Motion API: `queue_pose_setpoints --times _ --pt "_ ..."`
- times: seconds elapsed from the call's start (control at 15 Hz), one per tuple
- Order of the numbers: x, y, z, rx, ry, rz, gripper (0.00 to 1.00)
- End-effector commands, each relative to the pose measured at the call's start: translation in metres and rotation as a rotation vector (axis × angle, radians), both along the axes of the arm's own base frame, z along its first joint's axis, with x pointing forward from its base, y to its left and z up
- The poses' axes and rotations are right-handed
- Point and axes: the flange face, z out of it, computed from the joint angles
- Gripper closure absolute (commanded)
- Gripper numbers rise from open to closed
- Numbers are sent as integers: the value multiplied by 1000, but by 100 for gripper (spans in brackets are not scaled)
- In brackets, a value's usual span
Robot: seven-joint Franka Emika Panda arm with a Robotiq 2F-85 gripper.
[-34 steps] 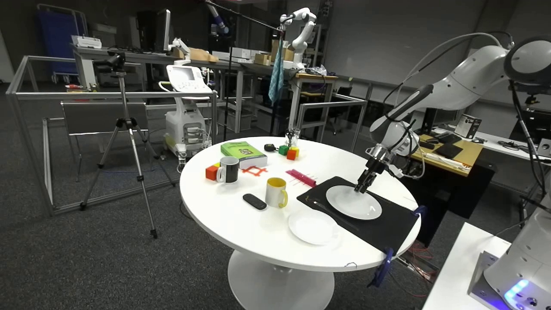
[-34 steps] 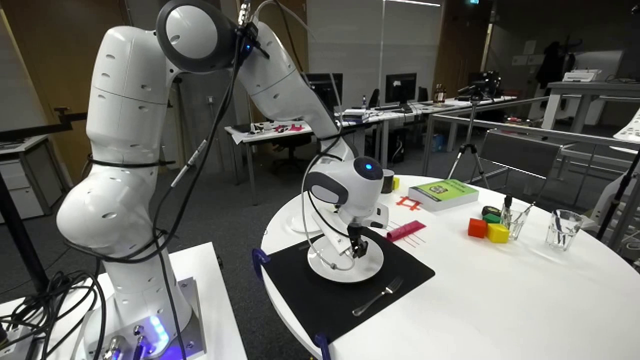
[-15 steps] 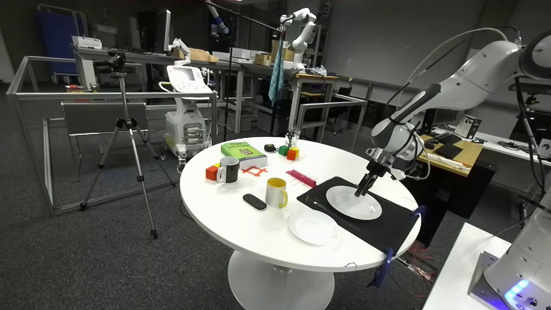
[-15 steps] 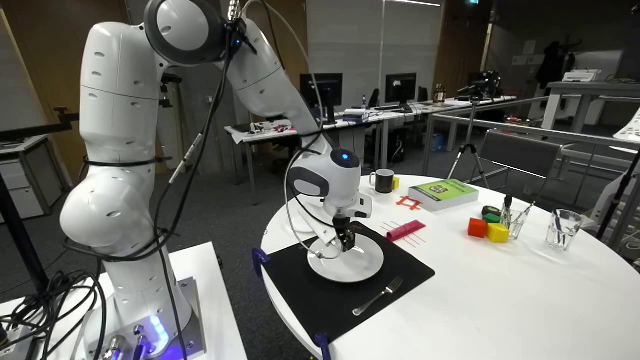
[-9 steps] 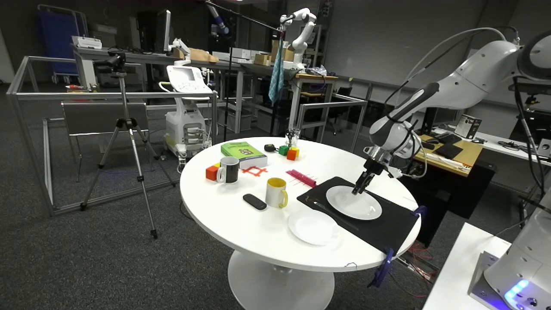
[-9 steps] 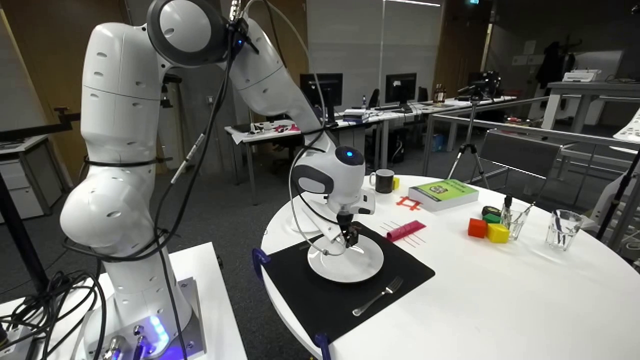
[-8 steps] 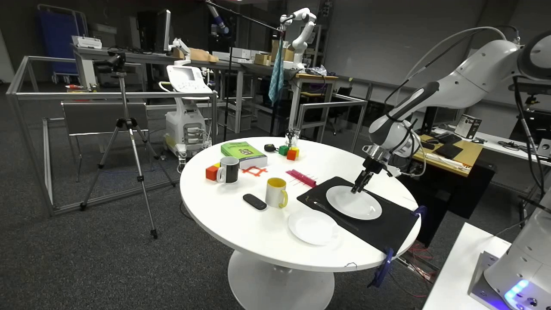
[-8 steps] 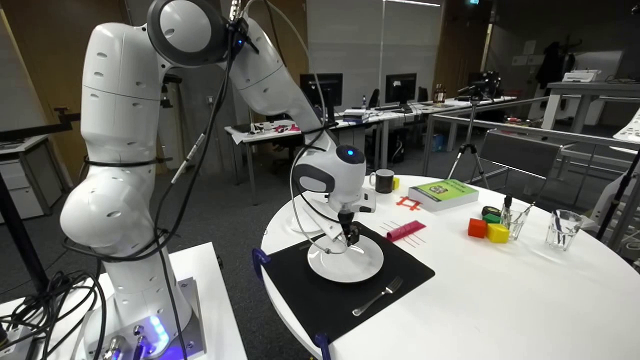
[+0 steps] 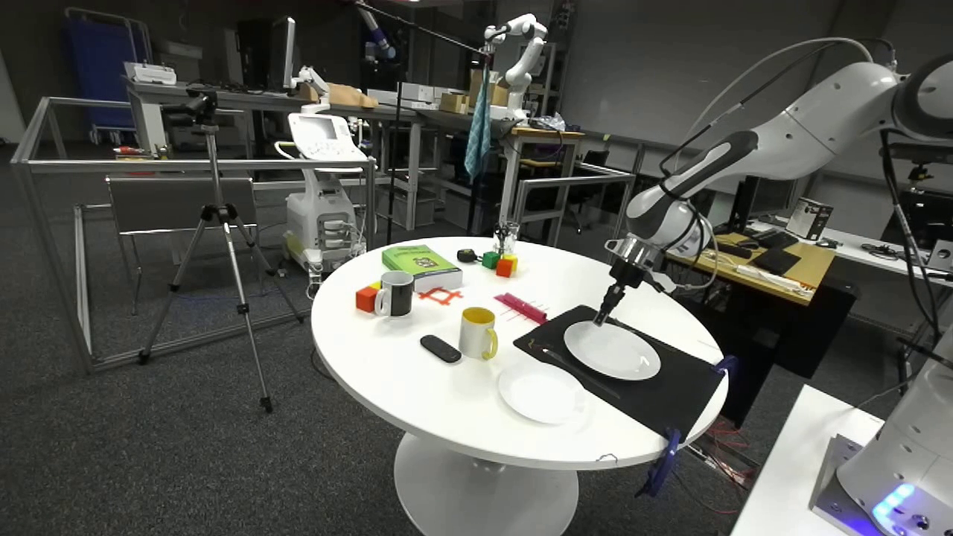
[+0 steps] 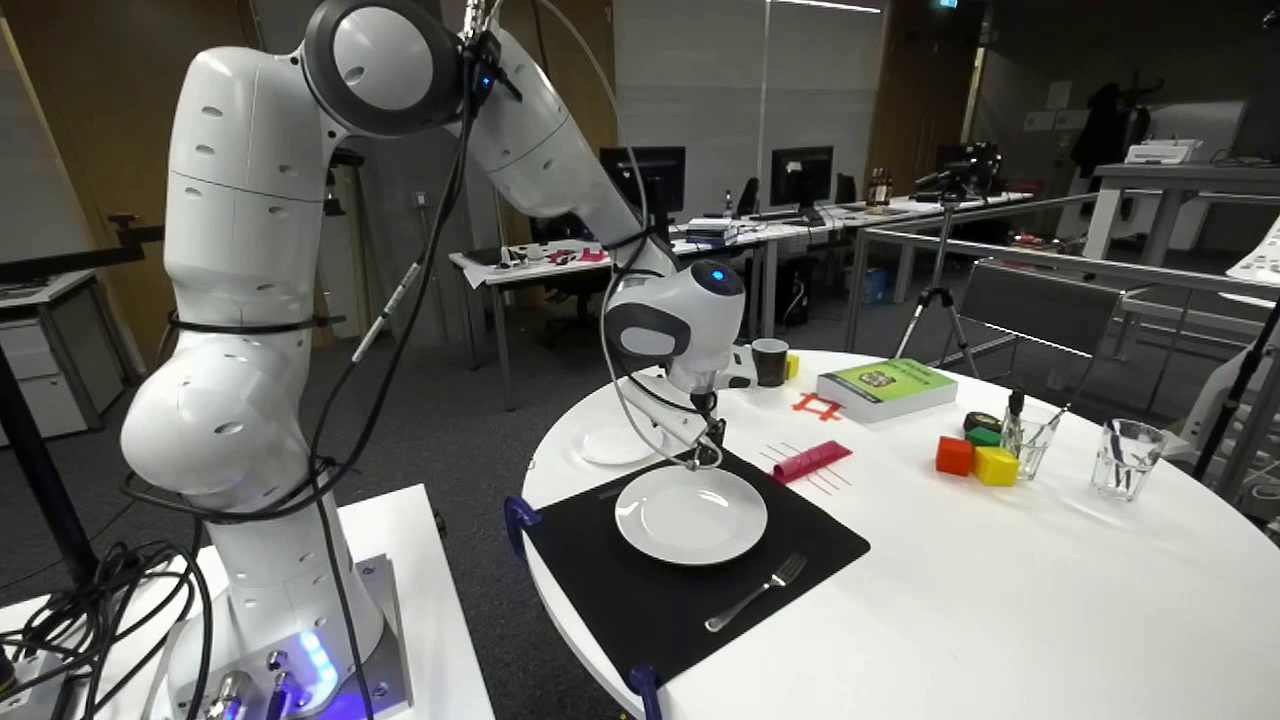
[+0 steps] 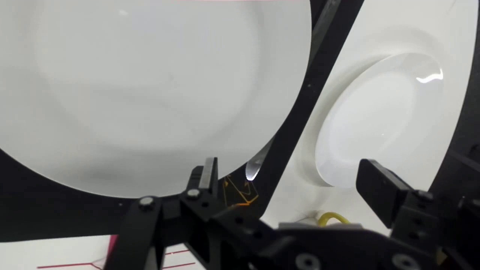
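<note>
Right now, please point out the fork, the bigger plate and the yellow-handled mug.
Fork (image 10: 750,599): in an exterior view, on its handle.
Bigger plate (image 11: 150,82): in the wrist view, on its bare middle.
Yellow-handled mug (image 9: 474,339): in an exterior view, on its outer wall.

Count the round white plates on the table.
2: the larger white plate on the black rectangular mat, the smaller white plate beside that mat on the round white tabletop.
</note>
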Motion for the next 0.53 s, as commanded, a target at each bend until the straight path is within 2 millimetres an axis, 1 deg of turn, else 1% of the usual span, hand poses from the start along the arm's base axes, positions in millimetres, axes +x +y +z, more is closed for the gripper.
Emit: queue_pose_setpoints --times 0.0,0.2,0.47 --pt "27 26 4 28 1 128 0" --pt "44 46 -1 46 5 221 0" --pt "65 69 -13 89 -7 324 0"
